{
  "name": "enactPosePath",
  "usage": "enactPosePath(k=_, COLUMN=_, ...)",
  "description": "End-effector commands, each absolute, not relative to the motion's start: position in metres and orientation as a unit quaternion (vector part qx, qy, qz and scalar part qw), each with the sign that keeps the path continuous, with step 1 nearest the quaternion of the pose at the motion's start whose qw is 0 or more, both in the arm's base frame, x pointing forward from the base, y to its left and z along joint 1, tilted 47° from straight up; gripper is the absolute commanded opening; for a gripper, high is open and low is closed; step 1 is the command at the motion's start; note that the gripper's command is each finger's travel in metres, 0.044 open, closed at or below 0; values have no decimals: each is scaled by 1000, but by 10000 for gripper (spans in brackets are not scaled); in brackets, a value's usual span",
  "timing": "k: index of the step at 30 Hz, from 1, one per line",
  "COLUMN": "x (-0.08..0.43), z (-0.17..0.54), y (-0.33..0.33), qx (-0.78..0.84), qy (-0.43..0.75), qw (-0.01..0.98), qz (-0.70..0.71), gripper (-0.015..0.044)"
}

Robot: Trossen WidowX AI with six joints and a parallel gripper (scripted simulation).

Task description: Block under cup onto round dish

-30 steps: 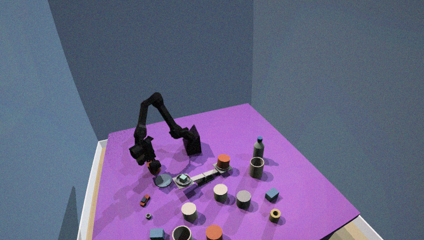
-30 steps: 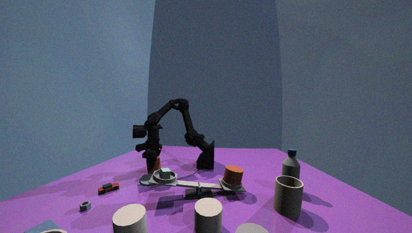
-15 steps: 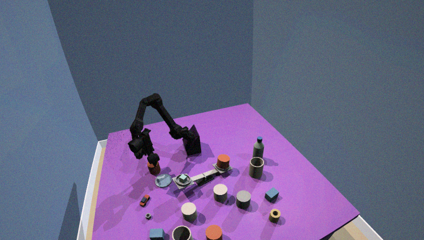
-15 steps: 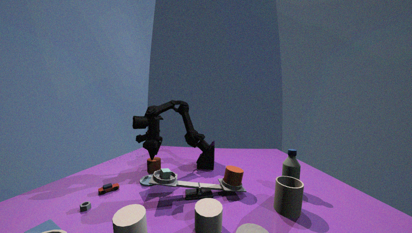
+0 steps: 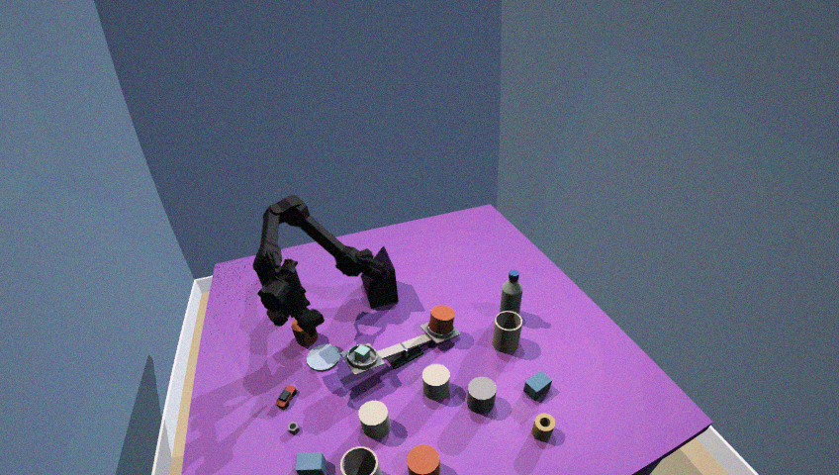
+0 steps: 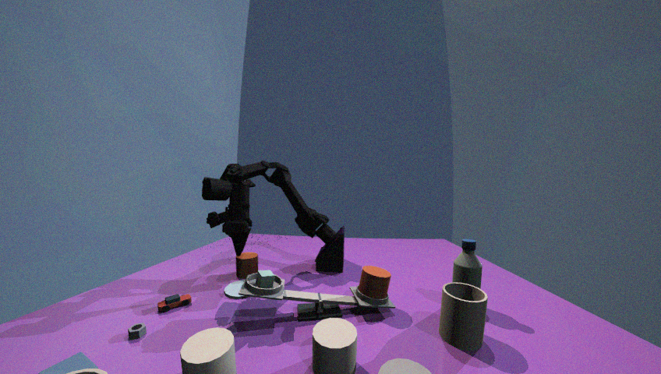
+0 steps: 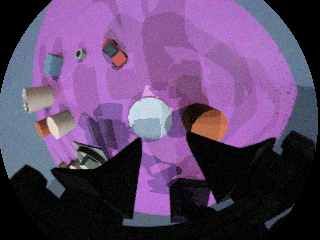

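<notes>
One orange cup (image 5: pixel 304 335) (image 6: pixel 247 267) (image 7: pixel 212 125) stands on the table beside the round pale dish (image 5: pixel 323 357) (image 6: pixel 233 289) (image 7: pixel 150 118), apart from it. My gripper (image 5: pixel 298 324) (image 6: pixel 238 254) (image 7: pixel 164 138) is partly open and empty, just above the cup's height; in the wrist view the cup lies off towards the right finger. The mint block (image 5: pixel 361 353) (image 6: pixel 265 279) sits uncovered inside the ring on the near-dish end of the balance (image 5: pixel 391 353) (image 6: pixel 296 295). The other orange cup (image 5: pixel 441 321) (image 6: pixel 375 282) stands on the far end, which is lower. No cup is above the dish.
A red toy car (image 5: pixel 286 396) (image 6: pixel 174 302) (image 7: pixel 114 53) and a nut (image 5: pixel 293 427) (image 6: pixel 136 331) (image 7: pixel 80 54) lie before the dish. Cream cylinders (image 5: pixel 373 418) (image 5: pixel 435 381) stand in front of the balance. A bottle (image 5: pixel 511 295) (image 6: pixel 467 268) and an open grey container (image 5: pixel 506 333) (image 6: pixel 462 317) stand beyond its far end.
</notes>
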State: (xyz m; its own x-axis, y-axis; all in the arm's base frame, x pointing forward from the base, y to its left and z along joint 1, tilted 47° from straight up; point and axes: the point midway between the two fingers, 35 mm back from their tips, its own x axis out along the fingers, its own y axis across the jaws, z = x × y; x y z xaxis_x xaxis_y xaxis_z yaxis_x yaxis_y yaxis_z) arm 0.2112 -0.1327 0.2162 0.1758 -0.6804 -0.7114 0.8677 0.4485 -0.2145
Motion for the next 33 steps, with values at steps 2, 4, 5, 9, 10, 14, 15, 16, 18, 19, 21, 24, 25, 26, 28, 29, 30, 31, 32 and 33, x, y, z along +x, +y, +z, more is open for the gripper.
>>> enactPosePath(k=2, x=260, z=199, y=-94, qx=81, qy=432, qw=755, qz=-487, gripper=260)
enactPosePath(k=4, x=276, z=190, y=-76, qx=62, qy=446, qw=753, qz=-479, gripper=260)
enactPosePath(k=5, x=283, z=185, y=-67, qx=53, qy=452, qw=752, qz=-477, gripper=260)
enactPosePath(k=9, x=308, z=163, y=-32, qx=16, qy=468, qw=744, qz=-477, gripper=260)
enactPosePath(k=10, x=313, z=157, y=-23, qx=6, qy=470, qw=742, qz=-478, gripper=260)
enactPosePath(k=14, x=324, z=141, y=-1, qx=-19, qy=473, qw=738, qz=-481, gripper=260)
enactPosePath(k=15, x=324, z=141, y=-1, qx=-19, qy=473, qw=738, qz=-481, gripper=260)
enactPosePath(k=16, x=324, z=141, y=-1, qx=-19, qy=473, qw=738, qz=-481, gripper=260)
enactPosePath(k=18, x=324, z=141, y=-1, qx=-19, qy=473, qw=738, qz=-481, gripper=260)
enactPosePath(k=19, x=324, z=141, y=-1, qx=-19, qy=473, qw=738, qz=-481, gripper=260)
enactPosePath(k=21, x=324, z=141, y=-2, qx=-19, qy=473, qw=738, qz=-481, gripper=260)
enactPosePath(k=24, x=325, z=134, y=-9, qx=-19, qy=473, qw=738, qz=-481, gripper=260)
enactPosePath(k=25, x=325, z=132, y=-11, qx=-19, qy=473, qw=738, qz=-481, gripper=260)
enactPosePath(k=26, x=325, z=131, y=-12, qx=-19, qy=473, qw=738, qz=-481, gripper=260)
enactPosePath(k=28, x=325, z=131, y=-12, qx=-19, qy=473, qw=738, qz=-481, gripper=260)
enactPosePath(k=29, x=325, z=131, y=-13, qx=-19, qy=473, qw=738, qz=-481, gripper=260)
enactPosePath(k=30, x=325, z=130, y=-14, qx=-19, qy=473, qw=738, qz=-481, gripper=260)
enactPosePath(k=31, x=326, z=129, y=-15, qx=-19, qy=473, qw=738, qz=-481, gripper=260)
enactPosePath(k=32, x=326, z=127, y=-16, qx=-19, qy=473, qw=738, qz=-481, gripper=260)
enactPosePath(k=33, x=326, z=126, y=-17, qx=-19, qy=473, qw=738, qz=-481, gripper=260)
